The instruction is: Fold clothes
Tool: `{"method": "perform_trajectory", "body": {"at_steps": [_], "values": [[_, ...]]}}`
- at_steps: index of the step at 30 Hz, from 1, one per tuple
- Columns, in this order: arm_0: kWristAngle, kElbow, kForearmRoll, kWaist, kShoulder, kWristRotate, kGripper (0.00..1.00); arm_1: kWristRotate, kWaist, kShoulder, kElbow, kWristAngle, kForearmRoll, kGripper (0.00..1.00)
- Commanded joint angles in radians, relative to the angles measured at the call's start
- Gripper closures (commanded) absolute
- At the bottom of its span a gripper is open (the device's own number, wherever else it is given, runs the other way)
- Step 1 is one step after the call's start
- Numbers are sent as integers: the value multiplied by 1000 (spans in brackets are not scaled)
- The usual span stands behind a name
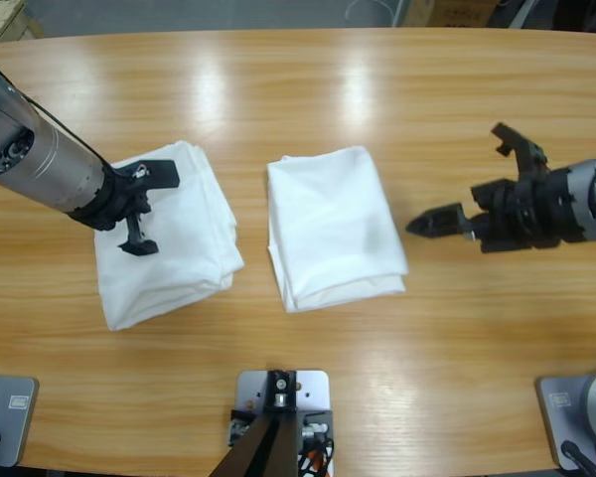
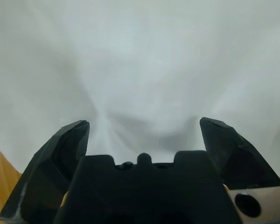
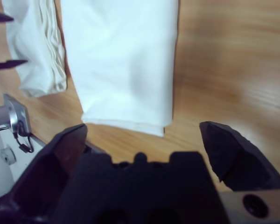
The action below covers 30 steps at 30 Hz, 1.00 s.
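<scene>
Wooden tabletop (image 1: pixel 308 89) fills the high view, long, pale glare streaks across it.

Two folded white T-shirts lie on it, side by side w/ a strip of bare wood between. Centre T-shirt (image 1: pixel 333 227) is a neat upright rectangle, layered fold edges showing along its near & left sides; in the right wrist view it (image 3: pixel 121 60) sits ahead of the jaws, flat on the wood. Left T-shirt (image 1: pixel 169 234) is a looser folded stack, turned slightly askew, layers stepped at its near right corner; same stack shows at the top left of the right wrist view (image 3: pixel 37 46), edge-on folds visible.

Left arm (image 1: pixel 40 149) comes in from the upper left edge, big silver barrel. Its left pincer (image 1: pixel 144 209) is over the left T-shirt's upper part, jaws spread wide; left wrist view shows only white cloth (image 2: pixel 144 70) filling the frame between the parted jaws (image 2: pixel 144 128), w/ a soft crease just ahead. Can't tell if the tips touch the fabric.

Right arm (image 1: pixel 586 204) enters from the right edge. Right pincer (image 1: pixel 477 179) hangs over bare wood, apart from the centre T-shirt's right edge, jaws wide open, nothing held (image 3: pixel 142 130).
</scene>
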Motion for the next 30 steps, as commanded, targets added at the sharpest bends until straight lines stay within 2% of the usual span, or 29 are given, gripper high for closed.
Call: {"method": "perform_trajectory", "body": {"at_steps": [1,5,8,10,15,19,20,25,30], "values": [[-74,-1,1,-68,46,42,87,-31,-76,31,12,33,-20,0],[-205,-60,-2,-69,25,16,87,-105,-167,150,25,175,-57,0],[-368,-115,-9,-69,29,-139,87,-105,-180,236,101,268,-220,22],[-454,-140,-14,-69,36,-239,84,-97,-181,274,150,299,-321,96],[-587,-129,-60,-51,88,-529,81,-92,-181,302,220,309,-435,96],[-593,26,-321,-25,100,-769,78,-92,-181,295,245,310,-458,96],[-603,146,-577,4,146,-1018,82,-93,-181,295,255,310,-472,96],[-596,250,-821,6,238,-1211,82,-93,-181,293,255,310,-482,96],[-606,263,-957,8,301,-1245,87,-96,-181,293,259,310,-492,96]]}}
